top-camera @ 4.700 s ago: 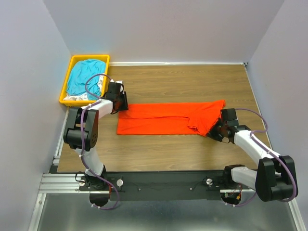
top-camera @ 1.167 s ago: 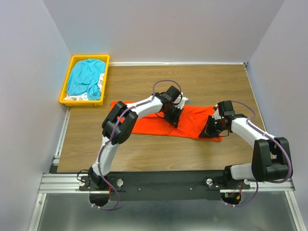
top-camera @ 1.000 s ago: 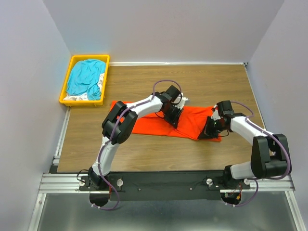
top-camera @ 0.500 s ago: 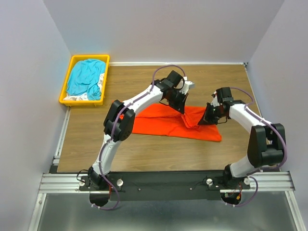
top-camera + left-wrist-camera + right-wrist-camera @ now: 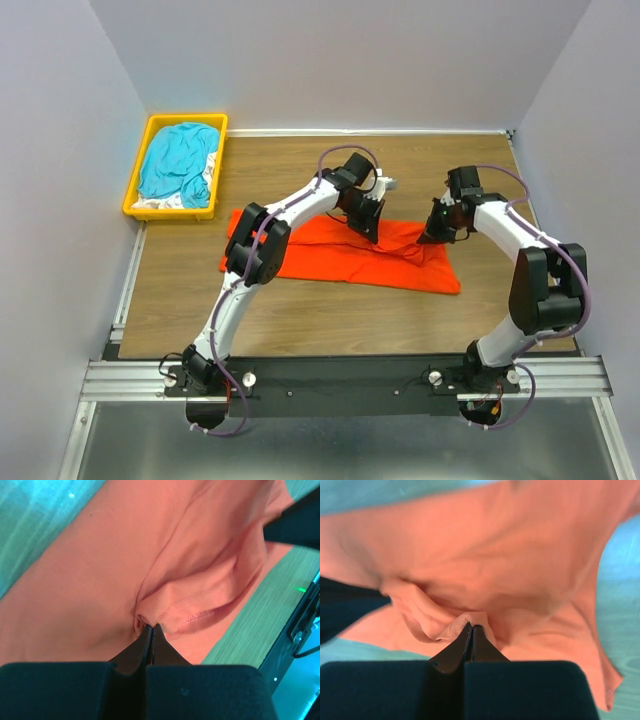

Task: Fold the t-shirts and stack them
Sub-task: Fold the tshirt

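My left claw (image 5: 148, 628) is clamped tight on a fold of the orange-red t-shirt (image 5: 330, 255). My right claw (image 5: 471, 627) pinches another fold; cloth bunches at both tips.

Your two arms: white link shells, black joint housings on left arm (image 5: 295, 208) and right arm (image 5: 505, 225) alike. Purple cable (image 5: 345, 149) ran along each. Bases sat on black rail (image 5: 340, 380) with silver bolt heads. Left gripper (image 5: 148, 628) and right gripper (image 5: 470, 626) were matte black, fingers tapering to thin tips.
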`<action>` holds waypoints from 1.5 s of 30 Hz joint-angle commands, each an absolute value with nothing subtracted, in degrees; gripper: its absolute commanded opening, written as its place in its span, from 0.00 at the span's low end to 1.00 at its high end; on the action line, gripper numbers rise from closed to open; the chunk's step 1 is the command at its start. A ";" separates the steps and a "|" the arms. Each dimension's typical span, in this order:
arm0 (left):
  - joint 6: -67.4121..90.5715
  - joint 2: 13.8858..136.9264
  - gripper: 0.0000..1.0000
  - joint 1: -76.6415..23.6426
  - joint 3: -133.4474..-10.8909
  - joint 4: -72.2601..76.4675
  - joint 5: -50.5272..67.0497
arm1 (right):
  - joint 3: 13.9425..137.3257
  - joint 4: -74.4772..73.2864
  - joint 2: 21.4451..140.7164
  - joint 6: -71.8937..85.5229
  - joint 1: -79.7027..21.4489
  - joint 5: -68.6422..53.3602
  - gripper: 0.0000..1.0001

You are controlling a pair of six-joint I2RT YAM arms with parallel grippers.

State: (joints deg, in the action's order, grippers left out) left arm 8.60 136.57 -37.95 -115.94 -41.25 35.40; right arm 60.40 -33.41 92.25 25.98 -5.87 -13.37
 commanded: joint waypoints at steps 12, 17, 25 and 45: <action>12.83 131.14 0.18 -36.12 -110.57 -36.74 34.37 | 67.67 -33.84 99.05 24.52 -5.27 -4.57 0.02; 14.50 128.15 0.29 -35.07 -107.50 -34.20 32.70 | 67.77 -33.93 100.02 25.84 -4.49 -1.59 0.02; 15.29 119.71 0.34 -32.87 -100.21 -29.97 27.43 | 67.85 -33.93 99.85 26.72 -3.60 -1.23 0.20; 11.60 118.21 0.35 -30.23 -89.39 -28.57 19.69 | 68.30 -32.96 92.27 11.69 -11.94 -23.53 0.23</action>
State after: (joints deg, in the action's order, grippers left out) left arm 13.02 118.10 -30.02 -89.62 -29.30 22.11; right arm 68.40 -32.69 90.24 13.47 -8.86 -14.81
